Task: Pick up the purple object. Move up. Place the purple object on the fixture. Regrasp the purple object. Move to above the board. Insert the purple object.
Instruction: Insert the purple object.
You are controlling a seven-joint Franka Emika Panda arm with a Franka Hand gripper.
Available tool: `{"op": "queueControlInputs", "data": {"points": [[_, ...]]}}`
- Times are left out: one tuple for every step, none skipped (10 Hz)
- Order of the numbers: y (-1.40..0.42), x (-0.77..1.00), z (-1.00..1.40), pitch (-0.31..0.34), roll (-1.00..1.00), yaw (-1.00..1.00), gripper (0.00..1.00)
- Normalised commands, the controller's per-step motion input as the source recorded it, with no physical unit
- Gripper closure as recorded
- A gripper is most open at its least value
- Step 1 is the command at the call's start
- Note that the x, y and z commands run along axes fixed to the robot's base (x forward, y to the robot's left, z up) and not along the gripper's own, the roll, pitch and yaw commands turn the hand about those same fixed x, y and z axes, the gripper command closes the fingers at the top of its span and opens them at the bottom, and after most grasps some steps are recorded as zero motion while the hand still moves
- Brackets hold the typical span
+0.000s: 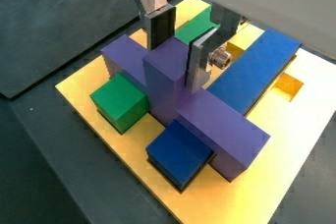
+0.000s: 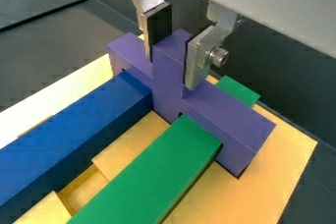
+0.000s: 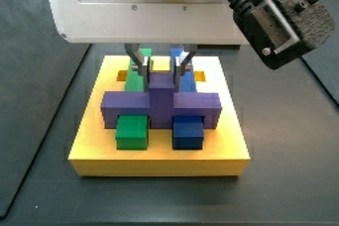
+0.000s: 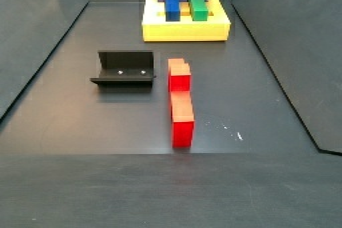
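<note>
The purple object (image 1: 197, 120) sits in the yellow board (image 1: 79, 92) as a cross-shaped block with one prong standing up. Both wrist views show my gripper (image 1: 180, 56) directly above it, fingers on either side of that upright prong (image 2: 168, 71) and closed against it. In a side view the gripper (image 3: 159, 79) hangs over the board's (image 3: 159, 157) middle, with the purple object (image 3: 159, 103) lying across the slots. The black fixture (image 4: 127, 69) stands bare on the floor, well away from the board (image 4: 185, 30).
A long blue bar (image 2: 66, 135) and a green bar (image 2: 151, 174) lie in the board's slots, passing under the purple object. A red bar (image 4: 179, 102) lies on the floor beside the fixture. Dark walls ring the floor.
</note>
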Motion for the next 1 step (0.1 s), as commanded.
{"op": "queueControlInputs", "data": {"points": [[0.00, 0.00, 0.00, 0.000, 0.00, 0.00, 1.00]]}}
